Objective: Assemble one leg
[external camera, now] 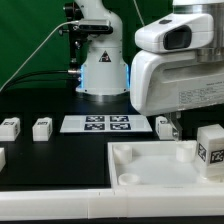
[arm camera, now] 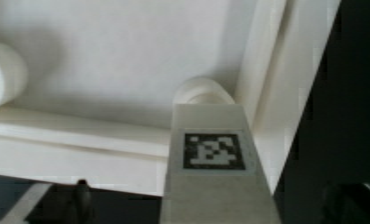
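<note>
End effector [arm camera: 49, 205] fully spread, holding nothing, we hover over the tray [external camera: 140, 158]'s corner, where one leg [arm camera: 208, 150] stands upright against the wall. We judge we should centre the fingers on that leg before closing.

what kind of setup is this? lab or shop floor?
Likely a robotics lab bench: black table against a green backdrop, a marker board fixed flat on the table, and loose tagged white furniture pegs.

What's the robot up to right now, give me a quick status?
Hand open, empty, low over the tray-like piece. One leg stands upright in the tray's corner, tag showing. Other legs loose on the table. Nothing in the way.
</note>
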{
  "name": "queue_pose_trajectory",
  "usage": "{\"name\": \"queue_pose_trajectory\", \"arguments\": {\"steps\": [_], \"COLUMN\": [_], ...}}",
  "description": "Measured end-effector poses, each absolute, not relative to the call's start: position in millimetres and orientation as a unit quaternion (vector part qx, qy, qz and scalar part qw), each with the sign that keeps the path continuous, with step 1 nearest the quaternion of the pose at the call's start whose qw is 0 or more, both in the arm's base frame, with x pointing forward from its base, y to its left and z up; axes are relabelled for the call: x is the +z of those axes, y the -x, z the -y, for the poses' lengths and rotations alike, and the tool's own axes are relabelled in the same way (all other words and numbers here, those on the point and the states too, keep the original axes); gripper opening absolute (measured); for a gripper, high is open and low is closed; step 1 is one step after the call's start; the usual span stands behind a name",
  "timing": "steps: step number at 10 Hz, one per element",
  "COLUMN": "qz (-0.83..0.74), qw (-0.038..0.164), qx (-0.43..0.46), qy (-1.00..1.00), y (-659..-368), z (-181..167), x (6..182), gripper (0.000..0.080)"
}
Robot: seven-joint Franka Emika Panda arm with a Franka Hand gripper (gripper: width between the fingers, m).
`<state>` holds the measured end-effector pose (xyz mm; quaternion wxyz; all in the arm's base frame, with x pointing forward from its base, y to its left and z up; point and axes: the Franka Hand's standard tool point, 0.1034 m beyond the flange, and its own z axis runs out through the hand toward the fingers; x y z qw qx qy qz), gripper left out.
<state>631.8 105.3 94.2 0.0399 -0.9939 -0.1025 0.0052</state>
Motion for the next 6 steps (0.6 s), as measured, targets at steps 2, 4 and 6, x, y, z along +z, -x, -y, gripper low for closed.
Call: {"name": "queue_pose_trajectory", "arguments": {"steps": [2, 4, 6], "qz": [0.094, 0.065, 0.057], "qw": [0.040, 0.038, 0.037], "qx": [0.010, 0.029, 0.032], "qy": [0.995, 0.997, 0.997], "y": [-630.6, -627.6, -628.9], "z": [-103.4, -98.3, -100.9], "x": [92.5, 86.8, 86.6], "gripper": [0.0649, 0.0649, 0.0649]}}
